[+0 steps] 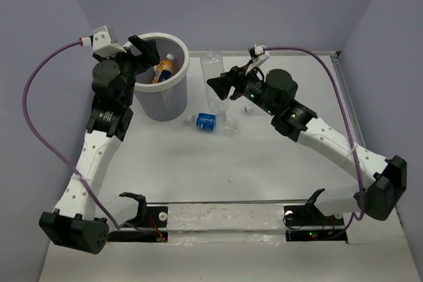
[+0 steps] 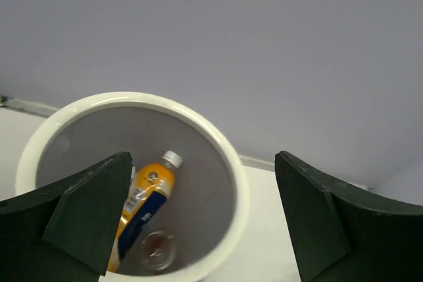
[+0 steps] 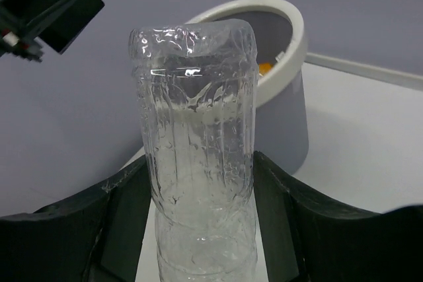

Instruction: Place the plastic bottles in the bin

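The bin (image 1: 173,39) stands at the back left, grey with a thick white rim. Inside it lie an orange bottle with a white cap (image 2: 149,196) and a clear bottle seen end-on (image 2: 157,250). My left gripper (image 1: 147,51) hangs over the bin's left rim, open and empty (image 2: 198,222). To the right of the bin, my right gripper (image 1: 218,84) is shut on a clear plastic bottle (image 3: 195,130), held upright above the table between both fingers (image 3: 201,222). A blue-labelled bottle (image 1: 206,121) lies on the table in front of the bin.
The bin's rim (image 3: 294,34) shows behind the held bottle in the right wrist view, with the left gripper's fingers (image 3: 46,4) at the upper left. A small pale object (image 1: 250,110) lies under the right arm. Walls close the table at the back and sides.
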